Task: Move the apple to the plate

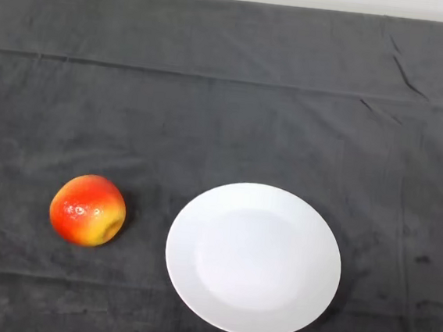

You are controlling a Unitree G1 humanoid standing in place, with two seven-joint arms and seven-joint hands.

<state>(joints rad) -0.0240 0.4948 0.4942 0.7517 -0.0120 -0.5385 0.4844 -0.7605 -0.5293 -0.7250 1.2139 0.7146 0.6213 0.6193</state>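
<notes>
A red and yellow apple [88, 210] sits on the dark cloth [234, 112] covering the table, toward the near left part of it, a short way in from the near edge. To its right, near but not touching, lies a white round plate [194, 285], close to the near edge and about midway along it. The apple rests on the cloth alone, outside the plate's rim.

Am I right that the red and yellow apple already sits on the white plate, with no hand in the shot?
Not quite. The head view shows the apple lying on the dark cloth, left of the white plate and apart from it. The plate holds nothing.
</notes>
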